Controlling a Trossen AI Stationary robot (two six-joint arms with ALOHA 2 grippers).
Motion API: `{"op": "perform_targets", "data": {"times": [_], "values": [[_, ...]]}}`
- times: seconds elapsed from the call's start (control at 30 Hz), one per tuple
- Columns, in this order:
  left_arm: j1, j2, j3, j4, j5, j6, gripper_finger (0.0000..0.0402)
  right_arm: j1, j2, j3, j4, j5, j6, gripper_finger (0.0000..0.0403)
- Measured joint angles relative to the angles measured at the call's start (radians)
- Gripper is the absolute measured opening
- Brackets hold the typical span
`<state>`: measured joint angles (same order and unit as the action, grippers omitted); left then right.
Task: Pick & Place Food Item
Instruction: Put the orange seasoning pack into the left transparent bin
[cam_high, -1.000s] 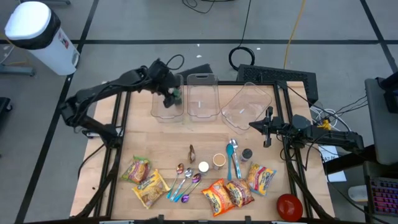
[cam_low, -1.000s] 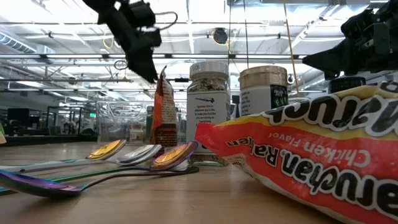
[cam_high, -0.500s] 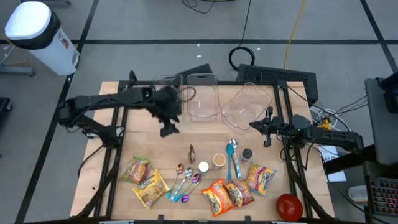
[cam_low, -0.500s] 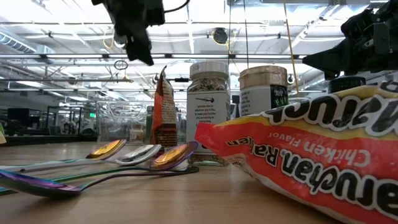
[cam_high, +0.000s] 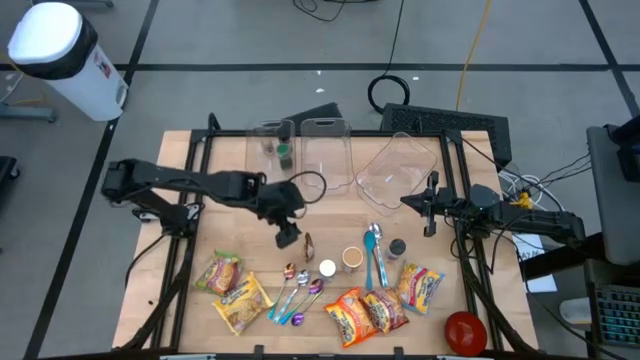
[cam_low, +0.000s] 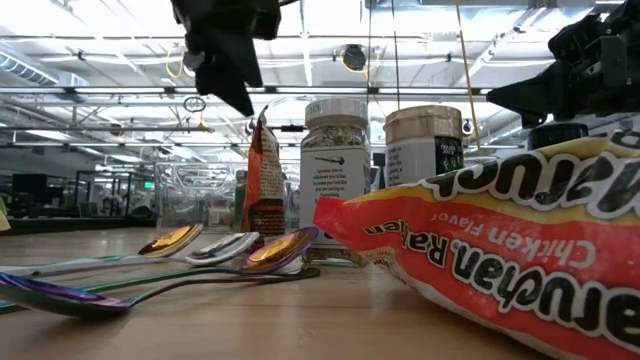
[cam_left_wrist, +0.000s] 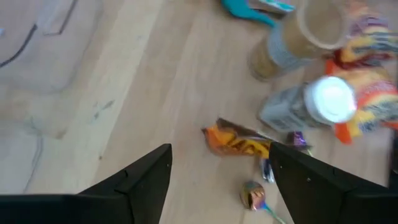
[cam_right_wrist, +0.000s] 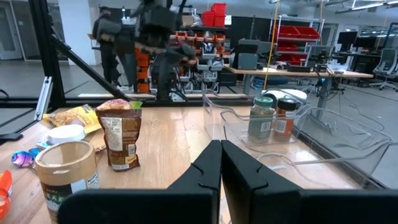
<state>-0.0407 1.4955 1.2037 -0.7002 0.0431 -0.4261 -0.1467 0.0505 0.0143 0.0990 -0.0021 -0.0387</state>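
High view — brown snack pouch (cam_high: 308, 244) stands upright, broad face toward left gripper (cam_high: 288, 236).

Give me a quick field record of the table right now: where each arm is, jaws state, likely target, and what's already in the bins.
left gripper: above the table, jaws open, empty
likely target: small brown snack pouch, standing just beside it
right gripper: waiting near the tilted clear bin, jaws shut
left clear bin: holds two spice jars
middle clear bin: contents unclear
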Motion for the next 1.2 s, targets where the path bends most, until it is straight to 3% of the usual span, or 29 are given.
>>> {"op": "perform_targets", "data": {"times": [0.1, 0.47, 0.87, 1.2], "values": [[-0.018, 0.032, 0.0, 0.016, -0.045, -0.077, 0.0262, 0.0, 0.003, 0.0, -0.001, 0.0, 0.0, 0.0], [-0.047, 0.099, 0.0, 0.028, -0.059, -0.242, 0.0257, 0.0, 0.015, 0.0, 0.0, 0.0, 0.0, 0.0], [-0.097, 0.186, 0.0, 0.098, -0.065, -0.265, 0.0257, 0.0, 0.024, 0.0, 0.002, 0.001, 0.0, 0.0], [-0.096, 0.183, 0.0, 0.072, -0.043, -0.279, 0.0253, 0.0, 0.026, 0.0, 0.001, 0.001, 0.0, 0.0]]}}
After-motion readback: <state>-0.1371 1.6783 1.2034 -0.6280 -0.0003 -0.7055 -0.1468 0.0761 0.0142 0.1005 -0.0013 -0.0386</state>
